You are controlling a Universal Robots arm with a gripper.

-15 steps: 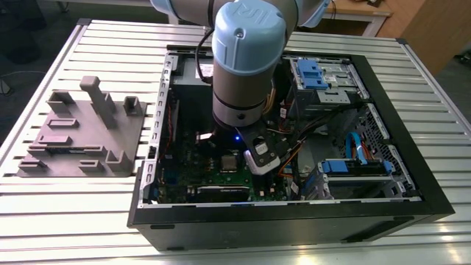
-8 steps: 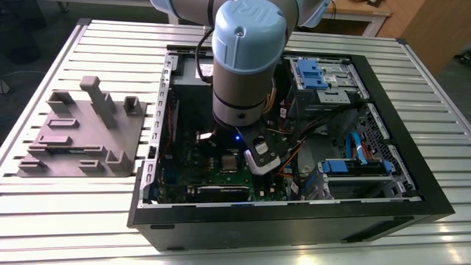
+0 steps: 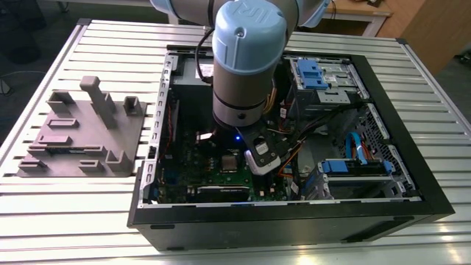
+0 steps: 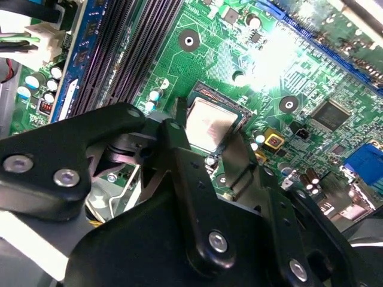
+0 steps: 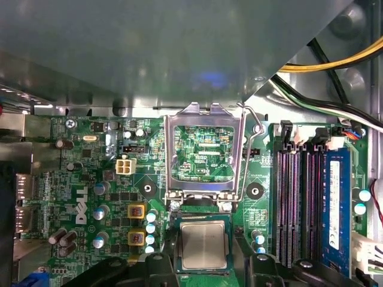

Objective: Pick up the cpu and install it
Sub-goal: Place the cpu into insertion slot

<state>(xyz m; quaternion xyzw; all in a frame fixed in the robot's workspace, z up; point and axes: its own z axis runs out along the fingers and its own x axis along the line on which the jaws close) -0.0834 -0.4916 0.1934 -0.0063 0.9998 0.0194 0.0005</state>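
Observation:
The cpu (image 5: 203, 245) is a flat silvery square with a thin green edge, level with the open socket on the green motherboard (image 5: 90, 197). My gripper (image 5: 206, 266) hangs right over it, one black finger (image 4: 172, 134) beside one edge and the other finger (image 4: 239, 152) beside the opposite edge, not yet shut on the chip (image 4: 209, 122). The socket's silver bracket (image 5: 172, 155) stands swung up behind it, with the wire lever (image 5: 254, 128) raised beside it. In the exterior view the arm (image 3: 246, 66) reaches down into the case above the cpu (image 3: 229, 162).
The open black computer case (image 3: 294, 221) lies on a slatted metal table (image 3: 74, 210). Memory slots (image 5: 299, 197), yellow and black cables (image 5: 335, 60) and blue drive bays (image 3: 312, 74) crowd the socket. A grey holder fixture (image 3: 81, 135) stands at the exterior view's left.

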